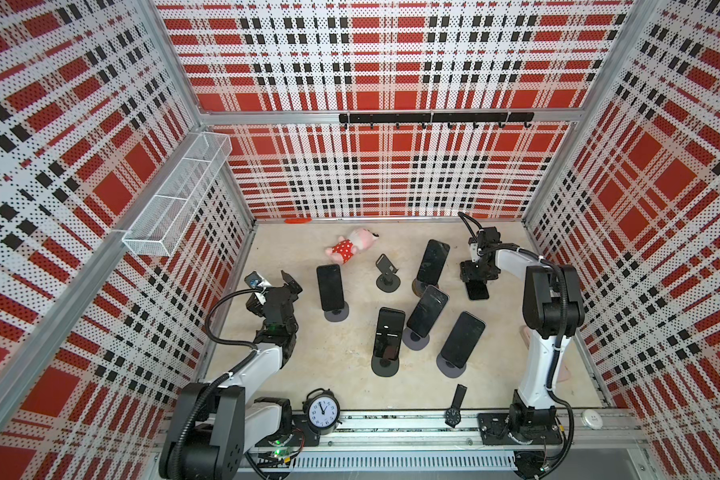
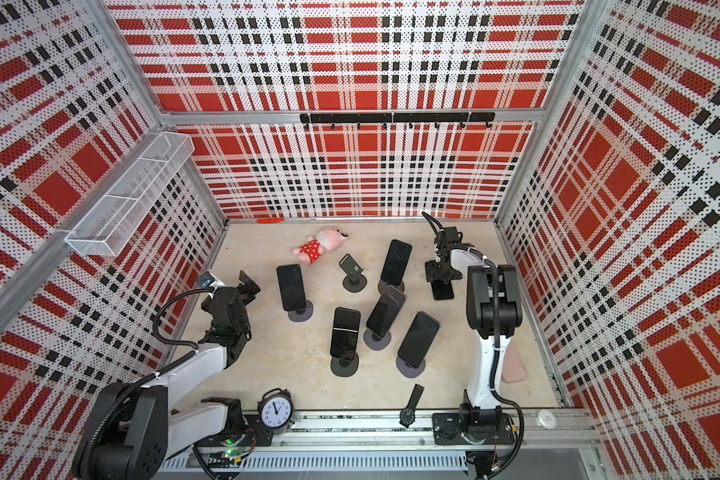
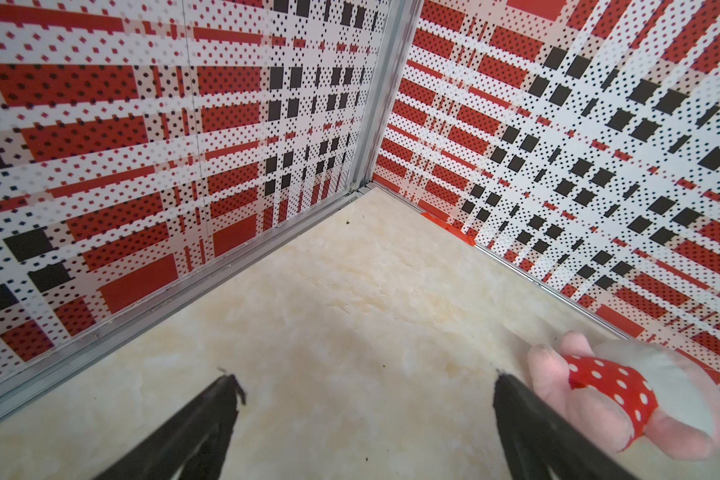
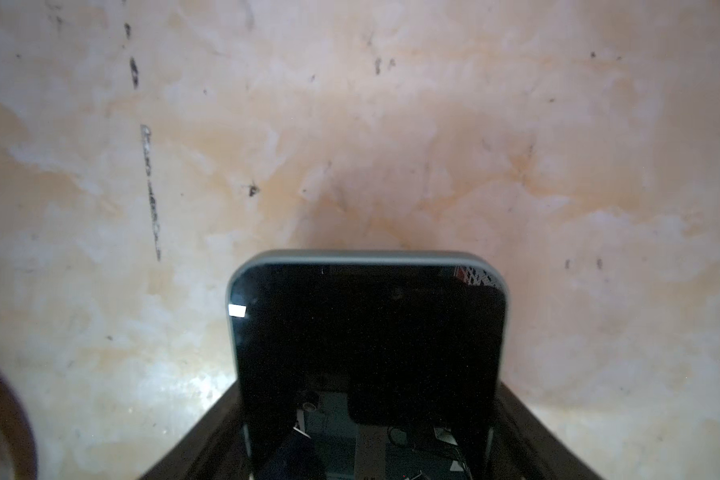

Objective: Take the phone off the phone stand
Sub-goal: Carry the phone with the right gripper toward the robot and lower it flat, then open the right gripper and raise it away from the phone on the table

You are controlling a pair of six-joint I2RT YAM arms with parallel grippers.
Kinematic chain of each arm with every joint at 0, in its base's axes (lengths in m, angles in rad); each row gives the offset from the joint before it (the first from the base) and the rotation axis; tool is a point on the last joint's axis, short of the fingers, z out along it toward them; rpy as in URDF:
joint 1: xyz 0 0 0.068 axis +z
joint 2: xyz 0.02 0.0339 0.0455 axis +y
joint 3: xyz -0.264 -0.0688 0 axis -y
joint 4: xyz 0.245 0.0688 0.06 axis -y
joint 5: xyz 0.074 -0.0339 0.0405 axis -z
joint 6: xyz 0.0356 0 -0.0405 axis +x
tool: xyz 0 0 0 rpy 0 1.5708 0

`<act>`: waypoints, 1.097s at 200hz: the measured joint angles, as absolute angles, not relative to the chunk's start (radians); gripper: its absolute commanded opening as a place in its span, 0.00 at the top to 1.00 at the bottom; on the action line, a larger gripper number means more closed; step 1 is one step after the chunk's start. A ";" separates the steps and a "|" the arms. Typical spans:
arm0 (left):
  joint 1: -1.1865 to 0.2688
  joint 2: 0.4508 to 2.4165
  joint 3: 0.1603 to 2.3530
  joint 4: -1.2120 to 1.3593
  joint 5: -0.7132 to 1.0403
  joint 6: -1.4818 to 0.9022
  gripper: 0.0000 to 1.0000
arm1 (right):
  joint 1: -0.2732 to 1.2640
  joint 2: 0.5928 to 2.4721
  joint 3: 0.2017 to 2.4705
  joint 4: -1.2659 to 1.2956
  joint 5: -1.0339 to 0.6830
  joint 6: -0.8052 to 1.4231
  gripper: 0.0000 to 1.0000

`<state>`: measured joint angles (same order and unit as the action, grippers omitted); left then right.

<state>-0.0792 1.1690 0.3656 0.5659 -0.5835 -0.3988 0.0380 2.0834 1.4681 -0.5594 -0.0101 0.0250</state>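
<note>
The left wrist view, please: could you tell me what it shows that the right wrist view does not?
Only the left wrist view: the plaid walls, a pink plush toy, and the left gripper, open and holding nothing. Only the right wrist view: a dark phone clamped in the right gripper. Both: the beige marbled tabletop.
</note>
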 measured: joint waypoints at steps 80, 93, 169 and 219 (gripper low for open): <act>-0.078 1.169 0.366 0.566 -0.583 -0.401 0.02 | 0.038 2.083 1.454 -0.520 -0.019 0.028 0.17; -0.077 1.169 0.366 0.566 -0.583 -0.402 0.02 | 0.038 2.083 1.454 -0.513 -0.020 0.028 0.17; -0.077 1.161 0.366 0.564 -0.580 -0.402 0.02 | 0.038 2.064 1.427 -0.480 -0.022 0.048 0.14; -0.077 1.160 0.366 0.559 -0.575 -0.402 0.02 | 0.038 1.966 1.421 -0.469 -0.020 0.093 0.12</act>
<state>-0.0769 1.1599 0.3656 0.5591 -0.5755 -0.4015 0.0380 1.9656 1.4212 -0.4694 -0.0204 0.0925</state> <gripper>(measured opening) 0.981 0.875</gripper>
